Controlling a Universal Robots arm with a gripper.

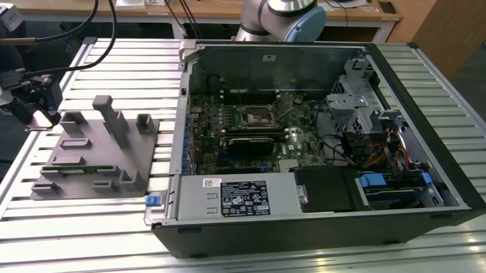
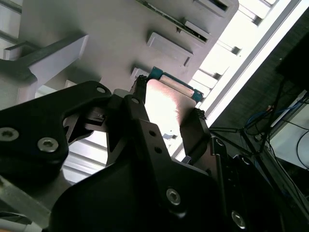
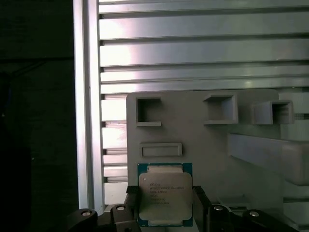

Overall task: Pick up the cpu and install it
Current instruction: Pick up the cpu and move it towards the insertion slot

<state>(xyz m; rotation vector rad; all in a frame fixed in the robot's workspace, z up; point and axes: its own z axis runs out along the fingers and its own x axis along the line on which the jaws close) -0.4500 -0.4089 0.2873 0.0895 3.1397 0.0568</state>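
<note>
Spanning the foreground, the ribbed silver aluminium counter (image 1: 76,233) carries a flat grey plastic tray (image 1: 91,156) with upright posts on the exterior view's left and an open black computer case (image 1: 304,239) on the exterior view's right. A long thin green memory strip (image 1: 82,169) lies in a slot toward the tray's near side. Farther back, at the tray's far left corner, the black two-fingered hand (image 1: 40,119) hangs low. In both wrist views its fingers (image 3: 133,205) press against two opposite edges of the cpu (image 3: 165,193), a small flat square chip with a silvery metal top and green rim, pinching it beside a shallow rectangular recess (image 3: 161,149). The chip is held well clear of the tray. Farther still, inside the case, the black square socket frame (image 1: 256,116) sits on the green motherboard (image 1: 300,142), well apart from the chip. Farthest stands the grey and blue robot arm (image 1: 283,16).
</note>
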